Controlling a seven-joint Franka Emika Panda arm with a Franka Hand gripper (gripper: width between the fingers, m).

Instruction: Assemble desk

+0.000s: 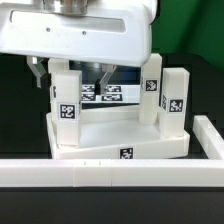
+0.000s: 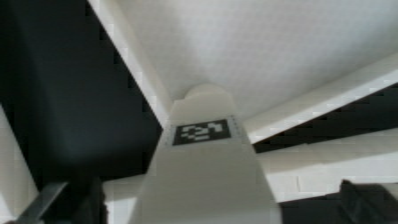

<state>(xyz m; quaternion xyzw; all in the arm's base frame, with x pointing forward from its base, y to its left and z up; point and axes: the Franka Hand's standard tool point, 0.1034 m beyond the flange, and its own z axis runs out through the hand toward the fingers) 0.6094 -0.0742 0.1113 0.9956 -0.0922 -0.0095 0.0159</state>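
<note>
No readable text; only black-white marker tags on legs (image 1: 66,105), panel (image 1: 118,152), marker board (image 1: 105,95).

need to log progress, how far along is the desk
Done: four legs stand upright on the panel, two on the exterior view's left and two on its right. In hand: nothing is gripped; the open tool straddles a left leg. Left: I can't tell whether the standing legs are fully seated.
</note>
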